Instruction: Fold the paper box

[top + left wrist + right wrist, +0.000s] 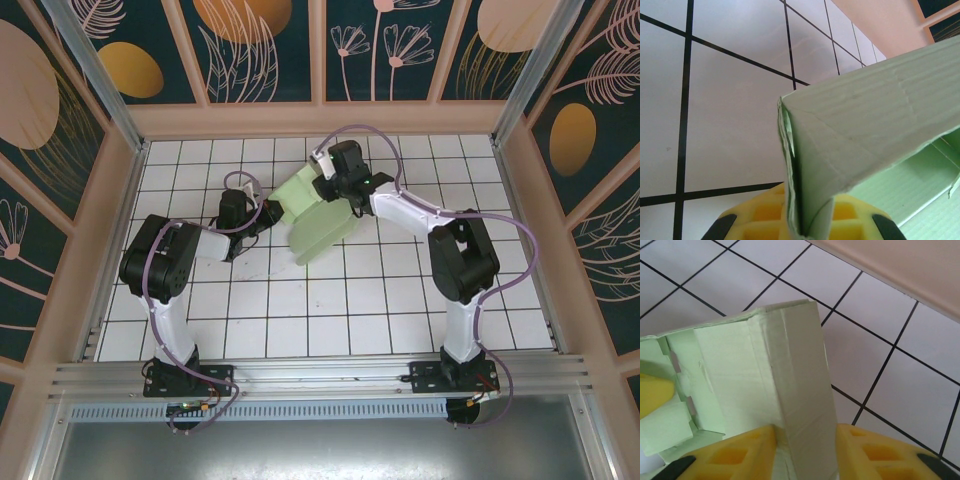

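Gripping paper box (318, 218): left hand (802, 222) | white tiled table (385, 305) | floral walls (255, 60)

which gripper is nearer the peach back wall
Right: the right gripper is just short of the peach back wall; the left gripper sits clearly farther from it.

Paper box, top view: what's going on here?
The pale green paper box sits mid-fold at the far middle of the tiled table. The left hand pinches one folded edge; the right hand is open over a raised side wall. One flap lies open toward the near side.
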`<state>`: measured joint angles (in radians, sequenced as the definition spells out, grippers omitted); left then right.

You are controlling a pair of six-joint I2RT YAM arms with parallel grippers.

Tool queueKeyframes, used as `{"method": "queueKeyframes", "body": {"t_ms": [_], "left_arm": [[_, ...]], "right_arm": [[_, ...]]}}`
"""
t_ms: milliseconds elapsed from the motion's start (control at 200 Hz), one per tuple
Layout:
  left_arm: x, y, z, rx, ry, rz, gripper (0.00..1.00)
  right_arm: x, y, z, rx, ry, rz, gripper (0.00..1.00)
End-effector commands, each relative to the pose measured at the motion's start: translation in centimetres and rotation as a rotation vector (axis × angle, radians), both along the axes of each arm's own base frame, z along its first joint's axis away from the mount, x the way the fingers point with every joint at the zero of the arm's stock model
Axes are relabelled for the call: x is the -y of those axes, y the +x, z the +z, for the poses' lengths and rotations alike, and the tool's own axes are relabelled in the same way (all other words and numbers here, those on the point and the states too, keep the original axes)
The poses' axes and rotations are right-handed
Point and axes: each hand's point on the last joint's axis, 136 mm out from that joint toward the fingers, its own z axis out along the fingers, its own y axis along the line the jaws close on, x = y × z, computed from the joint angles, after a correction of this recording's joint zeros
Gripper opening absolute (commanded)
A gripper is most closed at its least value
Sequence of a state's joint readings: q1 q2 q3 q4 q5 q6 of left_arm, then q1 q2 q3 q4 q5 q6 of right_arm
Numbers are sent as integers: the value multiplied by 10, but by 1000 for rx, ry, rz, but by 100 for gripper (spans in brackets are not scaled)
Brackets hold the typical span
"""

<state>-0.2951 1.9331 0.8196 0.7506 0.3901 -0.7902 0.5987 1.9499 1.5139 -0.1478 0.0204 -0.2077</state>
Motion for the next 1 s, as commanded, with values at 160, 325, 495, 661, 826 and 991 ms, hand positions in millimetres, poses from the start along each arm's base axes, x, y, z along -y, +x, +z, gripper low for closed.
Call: {"method": "queueKeyframes", "body": {"t_ms": [160,325,495,661,826,991], "left_arm": [[28,0,38,122,-77,-136,0],[28,0,37,118,-77,-138,0],[28,-1,36,118,-77,-142,0],[28,-2,36,116,-80,-143,0],[29,-2,38,119,-83,-146,0],[29,-2,38,118,-84,-150,0]], "right_arm": [[-14,-6,-10,-105,75,96,42],[-19,-11,-11,-119,84,145,42],[-19,-11,-13,-123,74,152,44],[-19,-8,-16,-124,54,149,49],[-20,-5,-21,-129,35,153,42],[-21,-7,-27,-138,9,167,33]]}}
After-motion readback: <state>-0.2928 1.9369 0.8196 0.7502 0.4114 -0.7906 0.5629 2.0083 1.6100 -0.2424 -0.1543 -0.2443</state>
